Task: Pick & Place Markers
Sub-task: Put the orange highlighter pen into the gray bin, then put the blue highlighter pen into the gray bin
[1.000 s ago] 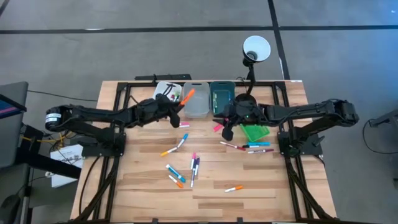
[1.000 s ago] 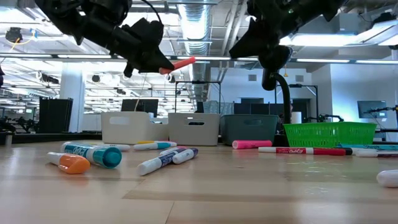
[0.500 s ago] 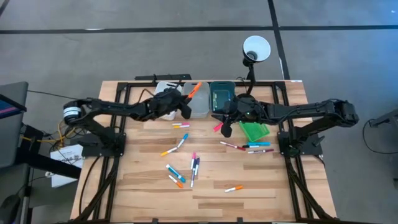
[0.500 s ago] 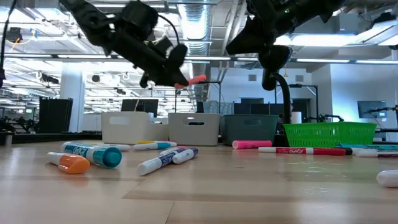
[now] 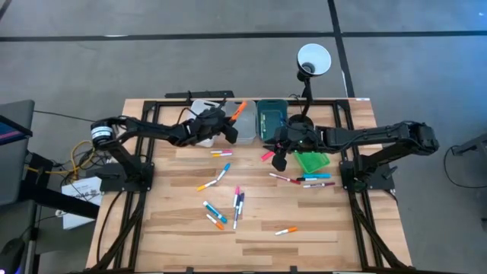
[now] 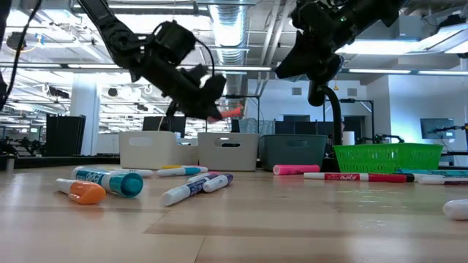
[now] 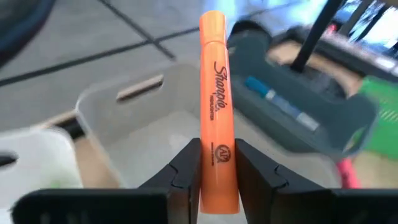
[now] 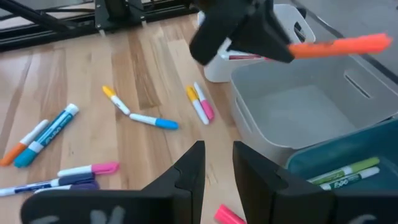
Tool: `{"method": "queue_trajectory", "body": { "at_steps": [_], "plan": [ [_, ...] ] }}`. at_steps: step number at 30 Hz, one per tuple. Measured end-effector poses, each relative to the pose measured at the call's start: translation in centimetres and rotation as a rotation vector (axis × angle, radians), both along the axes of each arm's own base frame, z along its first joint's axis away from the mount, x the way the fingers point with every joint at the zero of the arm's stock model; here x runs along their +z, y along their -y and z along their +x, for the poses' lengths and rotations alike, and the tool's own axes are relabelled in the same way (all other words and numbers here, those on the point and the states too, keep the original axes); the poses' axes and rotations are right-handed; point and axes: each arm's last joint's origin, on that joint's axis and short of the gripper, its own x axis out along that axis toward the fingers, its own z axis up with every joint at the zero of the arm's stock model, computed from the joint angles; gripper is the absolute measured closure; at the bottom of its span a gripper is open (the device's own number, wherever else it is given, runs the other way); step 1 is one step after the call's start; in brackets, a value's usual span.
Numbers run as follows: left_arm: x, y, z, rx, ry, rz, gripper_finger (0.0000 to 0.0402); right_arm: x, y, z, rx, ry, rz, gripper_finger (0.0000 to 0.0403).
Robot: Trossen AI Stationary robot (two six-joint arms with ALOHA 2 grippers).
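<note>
Bright even light, blurred wrist-view background

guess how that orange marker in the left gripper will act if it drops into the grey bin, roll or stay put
The orange marker looks stiff and round-barrelled, so it would probably roll a little. The grey bin has raised walls, which should stop it. The left gripper pinches only its lower end, so it may tip while falling.

Two dark jointed arms, matte black pincer (image 7: pixel 217 171) fingers, black cables

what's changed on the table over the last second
The left gripper, shut on the orange marker, carried it toward the table's far edge, over the grey bin. The right gripper stayed beside the teal bin, holding nothing. The loose markers stayed put.
</note>
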Motion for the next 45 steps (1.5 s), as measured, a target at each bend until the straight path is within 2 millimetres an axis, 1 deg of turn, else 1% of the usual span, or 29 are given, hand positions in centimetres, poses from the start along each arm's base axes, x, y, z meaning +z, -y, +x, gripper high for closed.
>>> {"method": "queue_trajectory", "body": {
  "at_steps": [3,6,11,14,23,28,31,36,39,41,45],
  "plan": [
    [-1.6,0.0,0.3,-0.004,-0.05,-0.02,0.0322,0.0,-0.2,0.0,0.006,0.001,0.003,0.0331],
    [-2.6,-0.2,0.5,-0.002,-0.073,-0.029,0.0321,0.0,-0.7,0.1,0.024,0.001,0.002,0.0331],
    [-2.8,-0.3,0.6,-0.004,-0.072,-0.029,0.0321,0.0,-1.2,0.1,0.047,-0.001,-0.004,0.0331],
    [-2.8,-0.3,0.6,-0.018,-0.084,-0.016,0.0319,0.0,-1.2,0.1,0.046,-0.001,-0.006,0.0331],
    [-2.8,-0.3,0.6,-0.025,-0.092,-0.007,0.0282,0.0,-1.2,0.1,0.047,-0.001,-0.007,0.0331],
    [-2.7,-0.3,0.6,-0.025,-0.078,-0.003,0.0275,0.0,-1.2,0.1,0.047,-0.001,-0.007,0.0331],
    [-1.8,-0.2,0.5,-0.037,-0.047,0.005,0.0275,0.1,-1.2,0.1,0.047,0.006,-0.007,0.0331],
    [1.3,0.5,0.1,-0.093,0.026,0.064,0.0275,0.0,-1.3,0.1,0.043,0.007,0.007,0.0331],
    [3.1,1.7,-0.1,-0.14,0.058,0.116,0.0275,0.0,-1.5,0.1,0.035,0.007,0.029,0.0331],
    [3.9,2.7,-0.1,-0.184,0.08,0.136,0.0275,0.0,-1.7,0.1,0.036,0.008,0.036,0.0331],
    [4.4,4.6,0.2,-0.255,0.089,0.151,0.0275,-0.1,-2.1,0.2,0.049,0.003,0.036,0.0331]
  ]
}}
